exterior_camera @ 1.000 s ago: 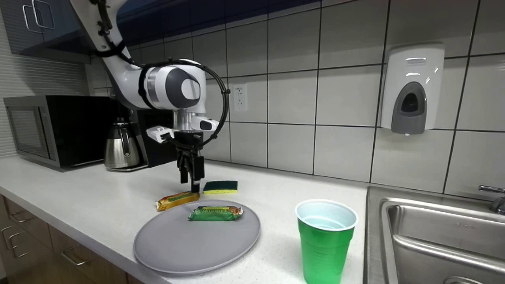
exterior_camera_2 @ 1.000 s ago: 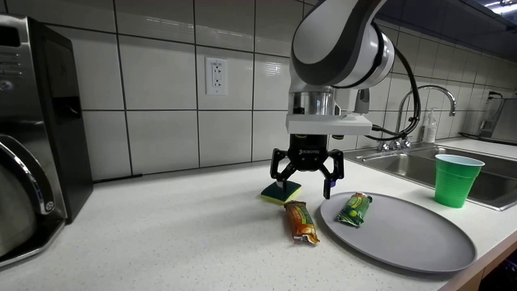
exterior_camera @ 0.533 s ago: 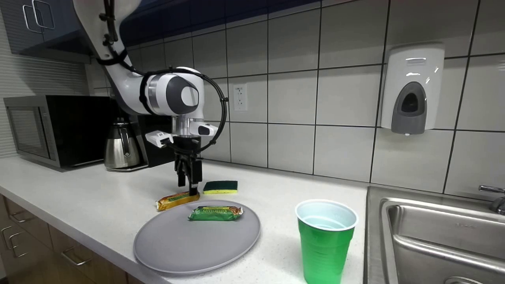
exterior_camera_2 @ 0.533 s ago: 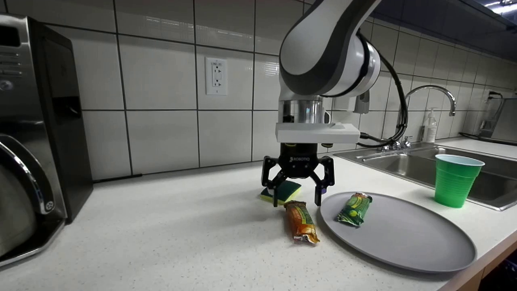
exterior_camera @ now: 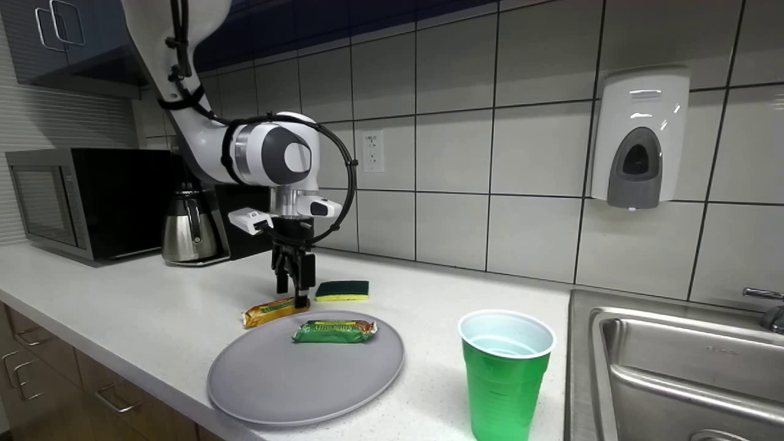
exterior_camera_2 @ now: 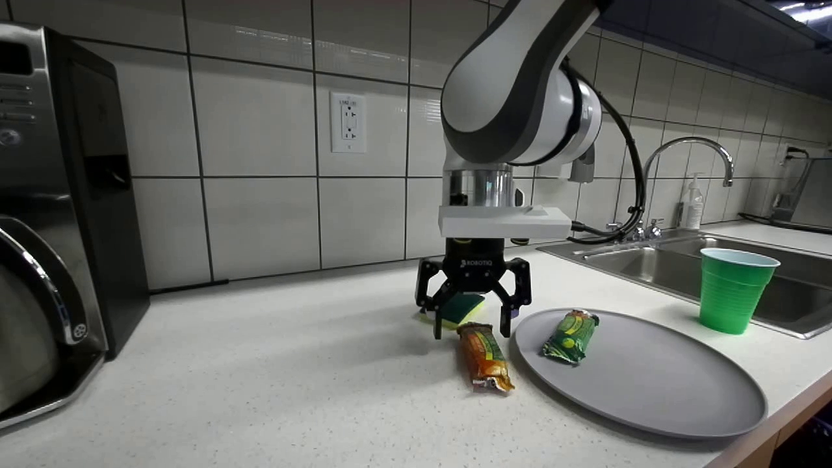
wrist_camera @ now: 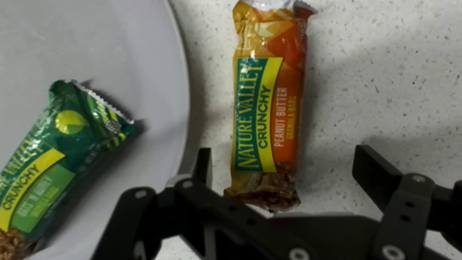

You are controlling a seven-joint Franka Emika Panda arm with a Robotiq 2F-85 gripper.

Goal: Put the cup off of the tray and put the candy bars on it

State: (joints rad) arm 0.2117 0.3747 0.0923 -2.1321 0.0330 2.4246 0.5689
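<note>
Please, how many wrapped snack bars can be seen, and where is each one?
2: a green bar on the grey tray, and an orange-gold bar on the counter beside the tray. Another could be hidden.

In an exterior view I see a pale tiled wall [exterior_camera: 453,147] behind the white counter [exterior_camera: 153,300], with a dark cupboard [exterior_camera: 37,61] at upper left and brown drawers [exterior_camera: 61,392] at lower left, and in an exterior view a bright light [exterior_camera_2: 809,13] glows at upper right.

Open counter [wrist_camera: 382,79] flanks the golden bar [wrist_camera: 269,108] on one side; the tray [wrist_camera: 151,65] leaves a narrow gap opposite
</note>
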